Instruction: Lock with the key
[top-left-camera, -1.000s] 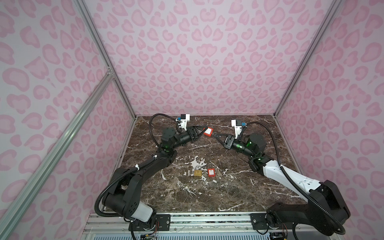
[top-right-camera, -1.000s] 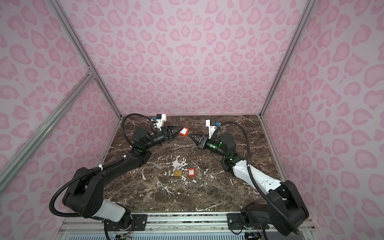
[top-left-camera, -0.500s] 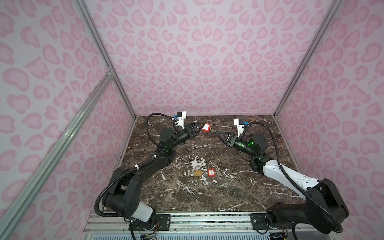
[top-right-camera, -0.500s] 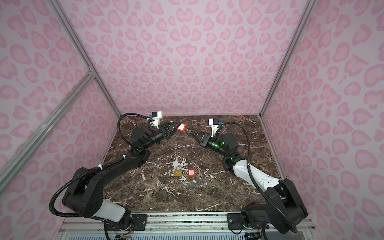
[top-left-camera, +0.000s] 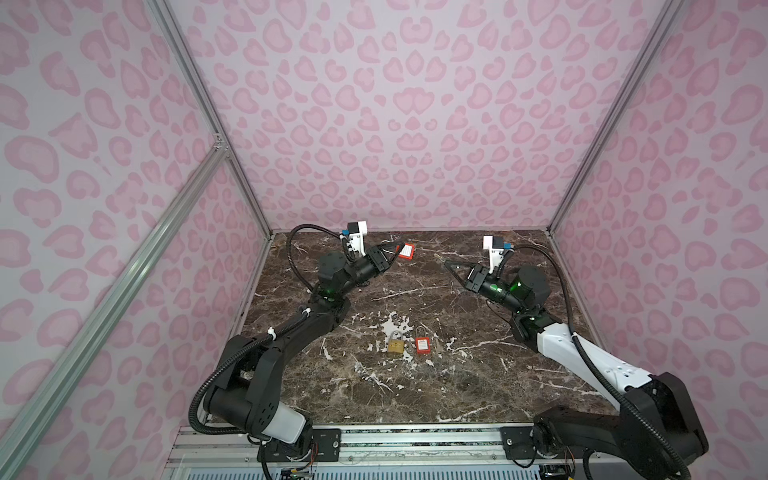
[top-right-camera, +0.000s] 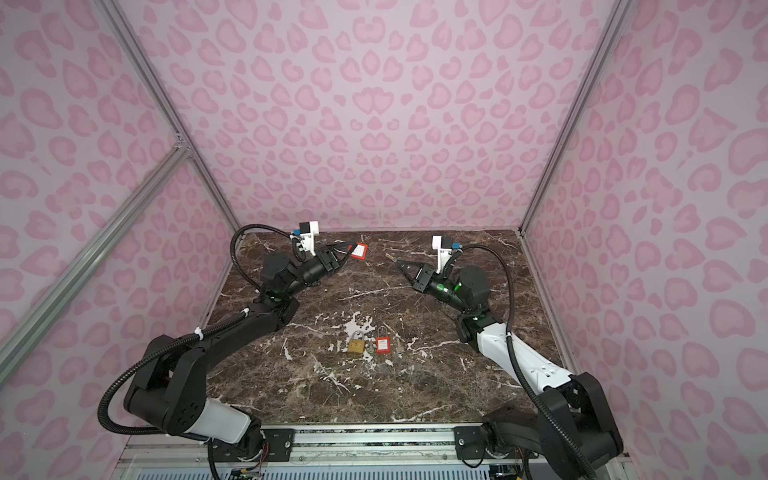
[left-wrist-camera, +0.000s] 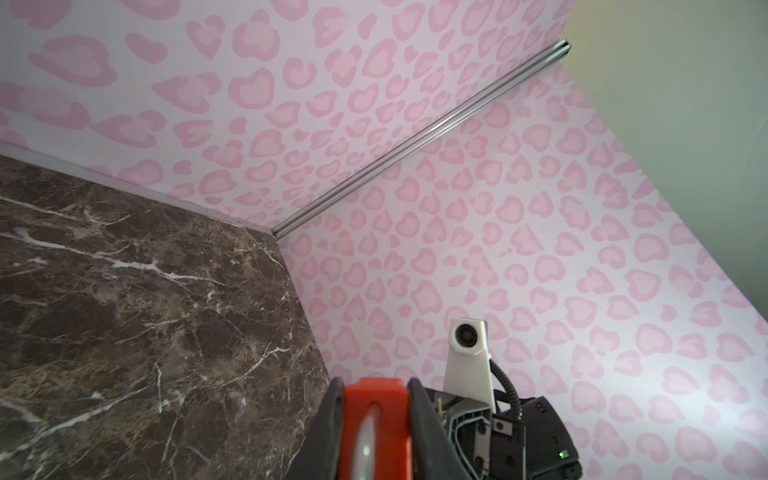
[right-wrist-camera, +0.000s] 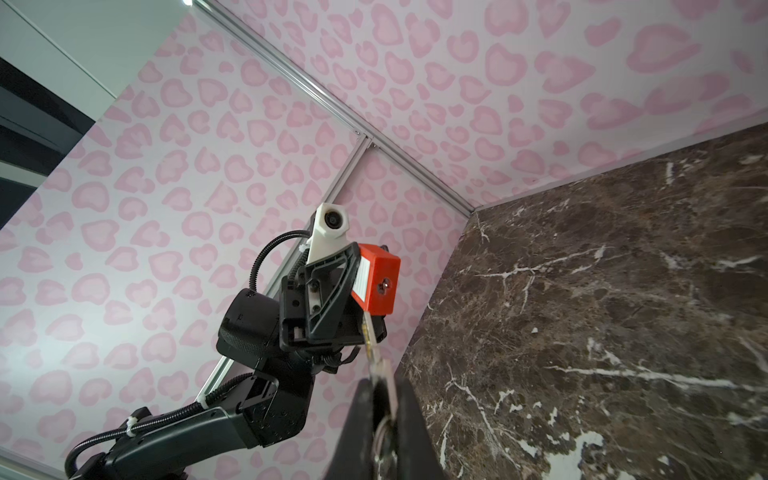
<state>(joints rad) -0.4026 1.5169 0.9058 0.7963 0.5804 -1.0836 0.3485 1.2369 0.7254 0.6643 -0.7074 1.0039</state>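
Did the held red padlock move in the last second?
Yes. The held red padlock in the left gripper went away from the brass padlock, toward the back wall.

Both top views: high, front, angled down, w/ whole dark brown marble tabletop (top-left-camera: 374, 395). Wrist cams close-up, facing each other; both catch red plastic padlock (right-wrist-camera: 376, 282).

**Marble top, two padlocks**

A dark brown, white-veined marble tabletop (top-left-camera: 415, 399) carries a brass padlock (top-left-camera: 395, 345). Just beside it is a small red padlock (top-left-camera: 422, 345). Both lie flat near the middle, with a tiny silvery piece (top-left-camera: 440, 348) close by.
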